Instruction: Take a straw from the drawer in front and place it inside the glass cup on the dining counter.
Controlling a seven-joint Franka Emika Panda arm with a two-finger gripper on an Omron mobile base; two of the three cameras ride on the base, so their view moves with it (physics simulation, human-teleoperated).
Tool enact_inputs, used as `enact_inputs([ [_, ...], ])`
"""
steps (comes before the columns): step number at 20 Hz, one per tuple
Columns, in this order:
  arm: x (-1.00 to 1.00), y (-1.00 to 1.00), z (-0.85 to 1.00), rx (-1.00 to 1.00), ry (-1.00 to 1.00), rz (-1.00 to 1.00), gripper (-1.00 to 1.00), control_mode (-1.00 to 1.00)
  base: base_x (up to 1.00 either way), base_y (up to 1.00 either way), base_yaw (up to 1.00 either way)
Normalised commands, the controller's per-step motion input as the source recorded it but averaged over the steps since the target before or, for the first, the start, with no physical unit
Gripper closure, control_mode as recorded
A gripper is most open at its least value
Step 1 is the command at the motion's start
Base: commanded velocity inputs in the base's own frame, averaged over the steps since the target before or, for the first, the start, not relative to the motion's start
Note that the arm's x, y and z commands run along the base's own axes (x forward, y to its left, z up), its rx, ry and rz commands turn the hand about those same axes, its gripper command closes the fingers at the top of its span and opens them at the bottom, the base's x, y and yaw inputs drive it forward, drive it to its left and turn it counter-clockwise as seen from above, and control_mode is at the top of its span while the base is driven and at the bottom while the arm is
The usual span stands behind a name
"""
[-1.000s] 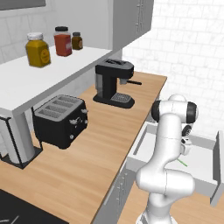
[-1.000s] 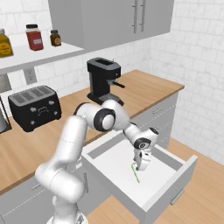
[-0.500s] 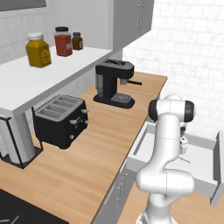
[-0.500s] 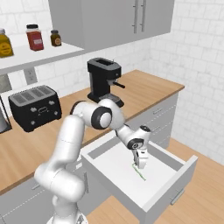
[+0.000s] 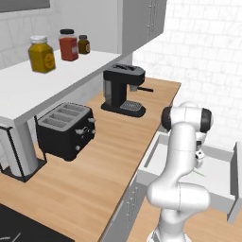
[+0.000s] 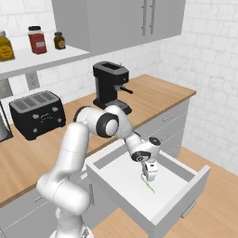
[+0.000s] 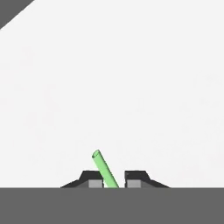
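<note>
The drawer (image 6: 191, 188) stands pulled out of the grey cabinet below the wood worktop, its pale inside bare except for the straw (image 6: 148, 185), a thin green stick. My gripper (image 6: 149, 177) reaches down into the drawer. In the hand view the gripper (image 7: 114, 183) has its two dark fingertips (image 7: 92, 180) closed in on the straw (image 7: 104, 168), which slants up to the left between them. From the left base view the straw (image 5: 199, 173) peeks out beside my arm, over the drawer (image 5: 156, 158). The glass cup and the dining counter are out of view.
A black coffee machine (image 5: 124, 90) and a black toaster (image 5: 66, 130) stand on the wall-side worktop (image 5: 108, 156). Several jars (image 5: 41, 53) sit on the white shelf above. Grey wall cabinets (image 6: 121, 21) hang overhead. The drawer's front panel (image 5: 235, 182) juts into the aisle.
My gripper has sunk a little lower into the drawer and its fingers have closed from wide apart onto the straw.
</note>
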Motion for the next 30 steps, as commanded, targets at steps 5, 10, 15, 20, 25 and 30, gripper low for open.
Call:
enact_inputs([
  [5,-0.44,-0.24,0.08,0.03,-0.17,0.00,1.00,-1.00,0.00,0.00,0.00],
  [10,-0.46,-0.34,0.69,0.01,-0.11,-0.02,1.00,-1.00,0.00,0.00,0.00],
  [15,-0.34,-0.19,1.00,0.00,-0.15,0.00,1.00,-1.00,0.00,0.00,0.00],
  [20,-0.28,-0.13,1.00,0.00,-0.08,0.00,1.00,-1.00,0.00,0.00,0.00],
  [25,-0.19,-0.02,1.00,0.00,0.00,0.00,1.00,-1.00,0.00,0.00,0.00],
  [30,-0.15,0.00,1.00,0.00,0.00,0.00,1.00,-1.00,0.00,0.00,0.00],
])
